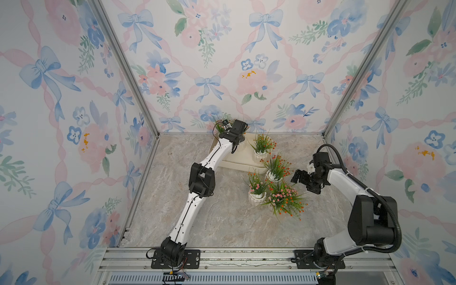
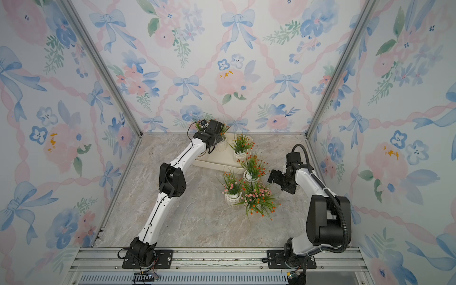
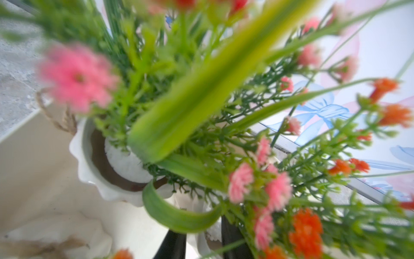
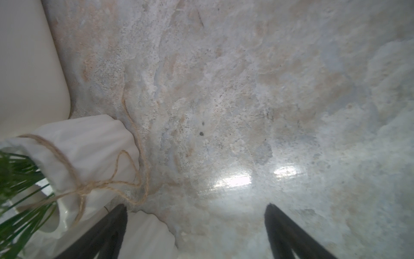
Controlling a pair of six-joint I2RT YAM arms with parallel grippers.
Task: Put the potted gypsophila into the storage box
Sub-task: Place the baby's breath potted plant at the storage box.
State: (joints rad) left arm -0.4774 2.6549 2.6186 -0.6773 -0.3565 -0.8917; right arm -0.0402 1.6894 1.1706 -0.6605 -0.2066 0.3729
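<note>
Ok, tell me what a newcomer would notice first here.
The bow-and-flower wallpaper covers every wall. On the marble table, three flowering pots cluster centre-right, the open right gripper beside them. At the back, the left gripper reaches into the cream box among more plants.

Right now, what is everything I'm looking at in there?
box: one, cream, far middle of the table
flower pots: about six, white, green sprigs with pink or orange blossoms; three in the box, three on the table beside it
twine: tan, tied round a pot
table: one, grey-beige marble
walls: three, flowery wallpaper
left arm: white and black, reaching into the box
right arm: white and black, beside the table pots
left fingers: black, astride a pot in the box, grip unclear
right fingers: black, wide apart, empty
</note>
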